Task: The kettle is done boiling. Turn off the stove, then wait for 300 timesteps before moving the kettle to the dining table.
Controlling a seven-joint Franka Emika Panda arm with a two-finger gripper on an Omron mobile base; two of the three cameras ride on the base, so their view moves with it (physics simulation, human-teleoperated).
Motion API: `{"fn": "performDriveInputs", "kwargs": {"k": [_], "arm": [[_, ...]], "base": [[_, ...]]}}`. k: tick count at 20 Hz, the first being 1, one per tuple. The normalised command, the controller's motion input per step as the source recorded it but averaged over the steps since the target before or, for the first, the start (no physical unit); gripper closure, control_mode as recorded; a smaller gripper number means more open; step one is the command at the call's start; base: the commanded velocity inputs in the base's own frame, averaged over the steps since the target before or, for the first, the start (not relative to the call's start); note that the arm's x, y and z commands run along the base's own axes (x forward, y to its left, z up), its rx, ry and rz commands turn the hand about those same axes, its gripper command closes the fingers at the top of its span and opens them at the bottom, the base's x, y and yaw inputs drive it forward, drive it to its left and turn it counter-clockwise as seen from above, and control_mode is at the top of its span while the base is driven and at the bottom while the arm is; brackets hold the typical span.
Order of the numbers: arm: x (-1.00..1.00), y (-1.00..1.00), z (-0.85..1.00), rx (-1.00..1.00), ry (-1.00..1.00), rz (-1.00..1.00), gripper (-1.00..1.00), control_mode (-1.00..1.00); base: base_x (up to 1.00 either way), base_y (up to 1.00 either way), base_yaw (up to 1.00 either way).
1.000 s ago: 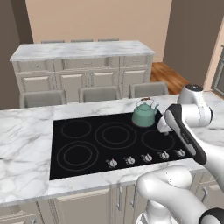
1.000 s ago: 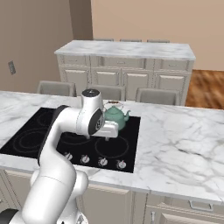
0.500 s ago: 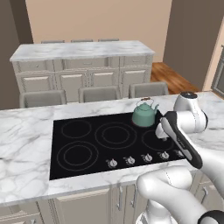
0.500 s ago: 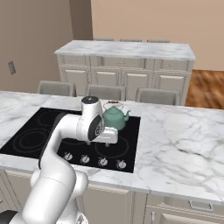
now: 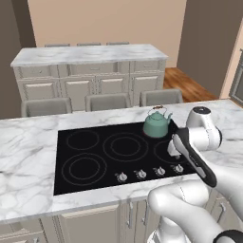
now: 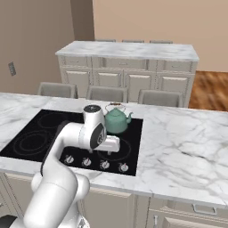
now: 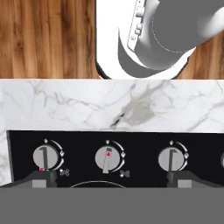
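The teal kettle stands upright on the back right burner of the black stove. My gripper hangs open over the stove's front row of silver knobs, just in front of the kettle and apart from it. In the hand view its fingertips straddle the middle knob, which carries a red mark. A left knob and a right knob flank it. Nothing is between the fingers. The dining table is out of view.
The stove sits in a marble island. Three grey chair backs line its far side. Behind them stands a marble-topped cabinet counter. Wooden floor lies in front of the island.
The hand has come down and toward the island's front, from beside the kettle to over the knob row. The kettle has not moved. The jaws stay open.
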Motion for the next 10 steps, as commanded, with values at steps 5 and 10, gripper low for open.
{"fn": "performDriveInputs", "kwargs": {"k": [5, 10], "arm": [[0.00, 0.00, -0.30, -0.03, 0.00, 0.00, -1.00, -1.00], [0.05, -0.01, -0.23, -0.01, 0.00, 0.00, -1.00, -1.00]], "base": [[0.00, 0.00, 0.00], [0.00, 0.00, 0.00]]}}
